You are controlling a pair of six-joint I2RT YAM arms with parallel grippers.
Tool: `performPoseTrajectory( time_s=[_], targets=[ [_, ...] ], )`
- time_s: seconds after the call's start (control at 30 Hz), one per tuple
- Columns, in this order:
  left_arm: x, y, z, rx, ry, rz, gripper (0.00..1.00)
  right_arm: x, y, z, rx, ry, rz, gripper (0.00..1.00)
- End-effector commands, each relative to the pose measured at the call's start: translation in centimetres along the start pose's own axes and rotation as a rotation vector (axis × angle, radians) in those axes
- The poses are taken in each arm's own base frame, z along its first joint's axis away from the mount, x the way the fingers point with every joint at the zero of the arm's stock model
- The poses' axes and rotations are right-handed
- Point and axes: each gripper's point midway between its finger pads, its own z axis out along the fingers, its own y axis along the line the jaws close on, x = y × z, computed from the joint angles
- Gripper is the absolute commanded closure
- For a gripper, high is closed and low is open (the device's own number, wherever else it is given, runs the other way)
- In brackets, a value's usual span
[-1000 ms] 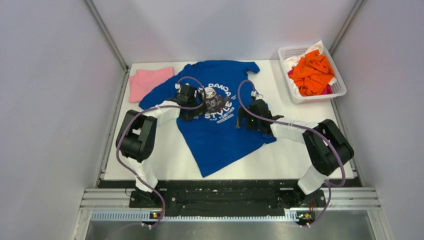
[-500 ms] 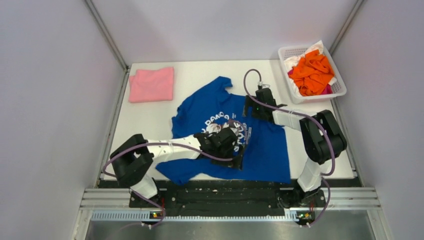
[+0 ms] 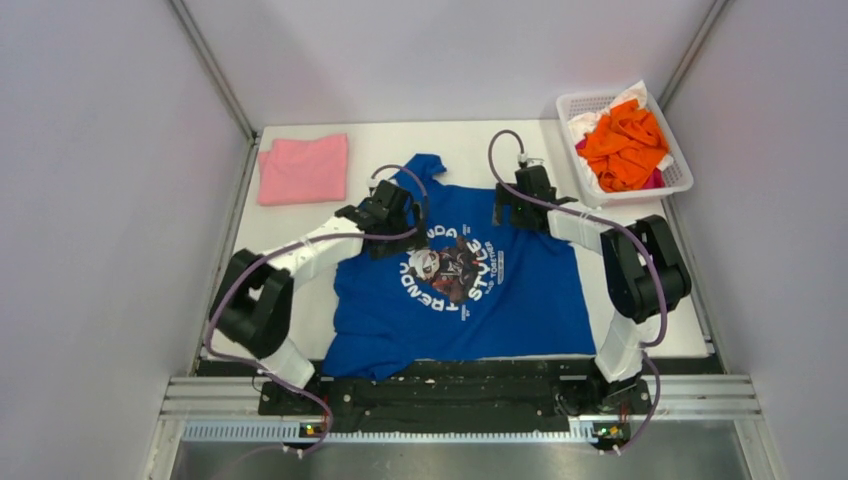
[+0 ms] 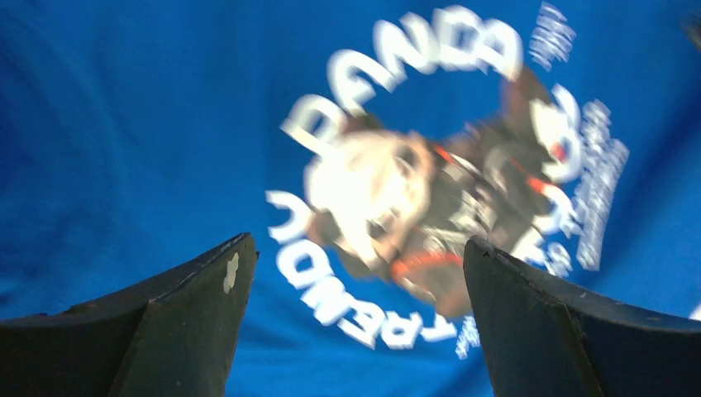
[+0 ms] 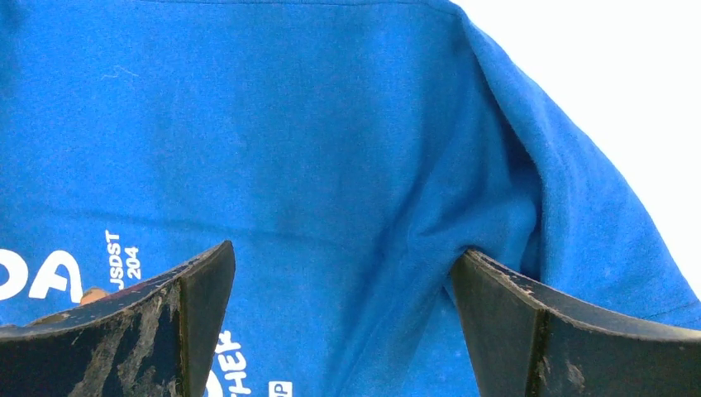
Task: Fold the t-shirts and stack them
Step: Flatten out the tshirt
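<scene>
A royal blue t-shirt (image 3: 520, 295) lay spread print-up on the white tabletop (image 3: 290, 225), its lower edge reaching the near side. The left gripper (image 3: 392, 216) was over the shirt's far left part, and the right gripper (image 3: 514, 204) over its far right edge. A folded pink t-shirt (image 3: 303, 170) lay in the far left corner, well apart. Orange t-shirts (image 3: 625, 145) filled a white lattice basket (image 3: 676, 180) at far right.
</scene>
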Motion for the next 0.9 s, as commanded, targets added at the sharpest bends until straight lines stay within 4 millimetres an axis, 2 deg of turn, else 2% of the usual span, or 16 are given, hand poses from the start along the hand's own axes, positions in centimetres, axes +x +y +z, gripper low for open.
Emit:
performPoseTrajectory(
  time_s=[0.0, 0.17, 0.33, 0.43, 0.53, 0.7, 0.8, 0.87],
  targets=[
    [-3.6, 3.7, 4.3, -0.098, 0.01, -0.102, 0.01, -1.2, -0.6, -0.1, 0.002, -0.036, 0.01, 0.01],
    [-4.8, 7.4, 8.1, -0.202, 0.069, -0.145, 0.01, -2.0, -3.0, 1.2, 0.031, -0.034, 0.055, 0.01],
    [-6.4, 11.4, 10.7, -0.261, 0.098, -0.245, 0.01, -4.0, -2.7, 3.2, 0.01, -0.05, 0.014, 0.01],
    [-8.3, 12.9, 12.3, -0.257, 0.095, -0.291, 0.01, -4.7, -2.5, 4.9, 0.009, -0.045, -0.005, 0.01],
    [-10.7, 13.0, 14.2, -0.219, 0.103, -0.322, 0.01, -5.5, -1.6, 6.8, -0.017, -0.036, -0.029, 0.01],
    [-16.7, 13.0, 15.8, -0.199, 0.026, -0.331, 0.01, -7.7, -1.1, 9.4, 0.0, -0.037, -0.049, 0.01],
    [-19.3, 11.9, 16.0, -0.133, 0.0, -0.331, 0.01, -11.1, -0.6, 9.2, 0.003, -0.092, -0.071, 0.01],
    [-20.7, 10.7, 15.1, -0.094, -0.025, -0.315, 0.01, -13.3, -0.1, 8.1, -0.003, -0.13, -0.079, 0.01]
  ],
)
